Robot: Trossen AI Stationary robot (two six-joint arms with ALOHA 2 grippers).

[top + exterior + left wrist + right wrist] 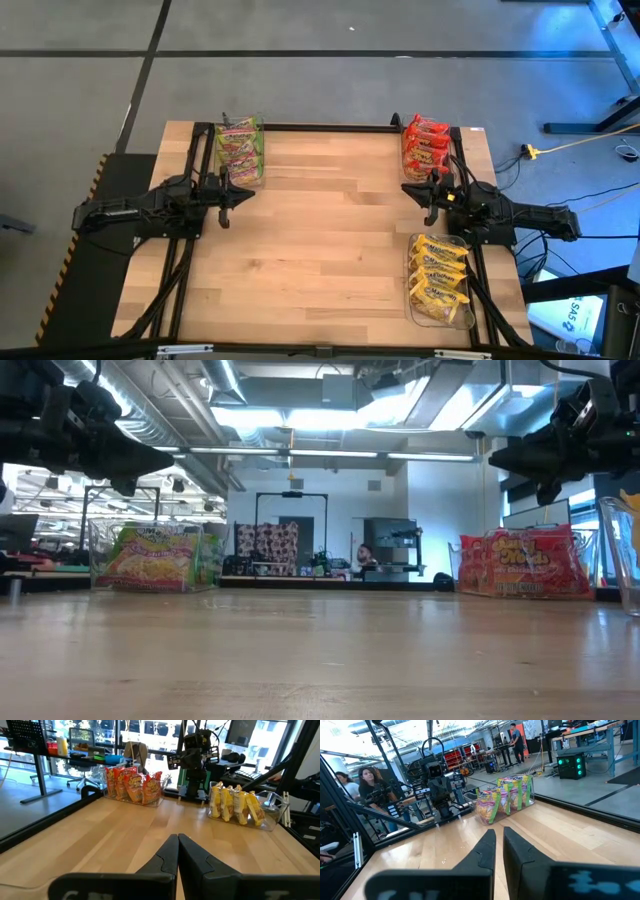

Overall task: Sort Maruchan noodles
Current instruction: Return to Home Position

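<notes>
**Maruchan noodles (425, 147) all sitting in bins, both arms hanging over the table**

Sorted by colour as far as can be seen. Got the green-pink packs (240, 150) standing on edge in a clear bin (94, 555) at the top-left corner of the wooden table (330, 260), going by the overhead camera. Same deal for the red-orange packs (131, 784), upright in a second clear bin (164, 787) at the table's top-right corner. Then the yellow packs (235, 805), lined up in a third clear bin (276, 814) along the table's right edge, down near its bottom-right corner. Can't get an exact count per bin from any angle.

Left gripper (177, 839): hanging above the table's left side, a bit above the halfway mark of that edge in the overhead shot, pointing straight across the table. Fingers pressed together, gripping nothing.

Right gripper (499, 832): pretty much the mirror image, hanging above the table's right side at the same height along the edge, aimed back across the table. Fingers drawn in with only a thin slit between them, also gripping nothing.

Both well clear of the tabletop in the low camera, touching no packet and no bin.

Also spotted a couple of people (367, 782) beyond the table's left edge in the right wrist camera.
</notes>
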